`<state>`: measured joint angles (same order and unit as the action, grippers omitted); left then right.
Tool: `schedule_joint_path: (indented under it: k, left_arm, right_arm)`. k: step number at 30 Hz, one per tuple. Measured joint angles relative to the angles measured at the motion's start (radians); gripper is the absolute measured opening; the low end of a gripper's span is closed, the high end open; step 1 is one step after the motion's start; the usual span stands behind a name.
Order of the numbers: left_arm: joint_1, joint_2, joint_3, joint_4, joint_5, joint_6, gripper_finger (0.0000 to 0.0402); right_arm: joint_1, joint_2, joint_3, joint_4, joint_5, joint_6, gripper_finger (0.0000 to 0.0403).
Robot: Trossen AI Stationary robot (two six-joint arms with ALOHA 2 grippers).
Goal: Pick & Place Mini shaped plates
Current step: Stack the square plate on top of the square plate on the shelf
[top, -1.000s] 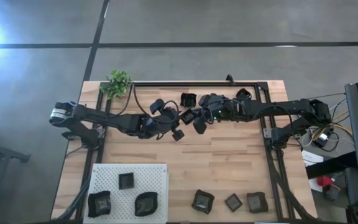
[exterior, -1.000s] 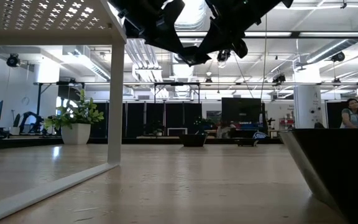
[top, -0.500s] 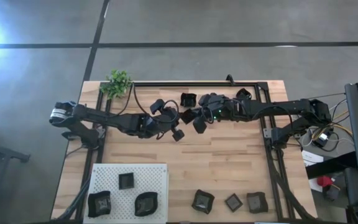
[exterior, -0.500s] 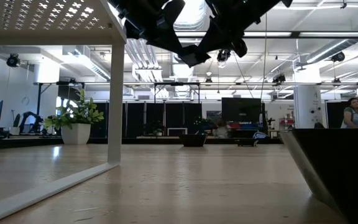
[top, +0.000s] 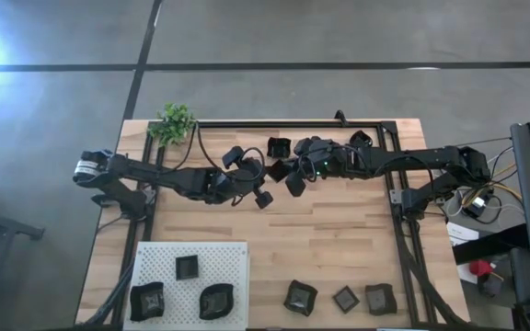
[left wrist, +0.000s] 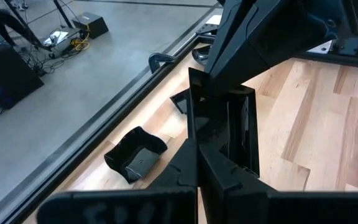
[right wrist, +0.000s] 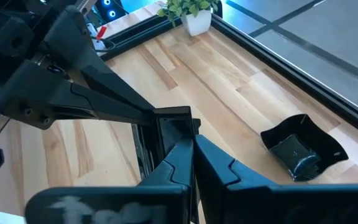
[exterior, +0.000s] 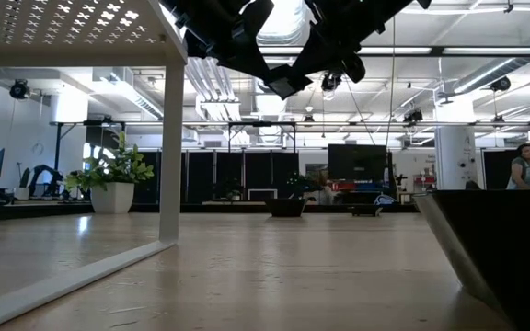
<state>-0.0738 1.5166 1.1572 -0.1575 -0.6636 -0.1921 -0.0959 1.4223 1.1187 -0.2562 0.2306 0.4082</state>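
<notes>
High view: both the left gripper (top: 276, 173) and right gripper (top: 283, 175) clench one square mini plate (top: 278, 172) beside the wavy-edged plate (top: 279, 146); the giver should loosen only once the taker holds firm.

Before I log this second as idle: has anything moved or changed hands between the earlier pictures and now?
The left gripper has closed. The left gripper and the right gripper stay together above mid-table, both apparently closed on the same mini plate. It has not been let go. The plates on the white board and the table's near edge also lie as before.
</notes>
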Motion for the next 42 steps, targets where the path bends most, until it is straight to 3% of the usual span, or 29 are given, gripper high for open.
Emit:
schedule_joint_path:
  k: [8, 26, 42]
  left_arm:
    - [0.0, 0.0, 0.0, 0.0, 0.002, -0.019, 0.0]
    - [0.005, -0.029, 0.0, -0.006, 0.031, -0.048, 0.0]
    - [0.006, -0.12, 0.0, -0.187, 0.091, -0.103, 0.0]
  right_arm:
    - [0.0, 0.0, 0.0, 0.0, -0.007, 0.003, 0.0019]
    - [0.025, -0.041, 0.007, 0.0, -0.031, 0.0, 0.0134]
    - [0.054, -0.149, 0.007, 0.0, -0.03, -0.001, 0.014]
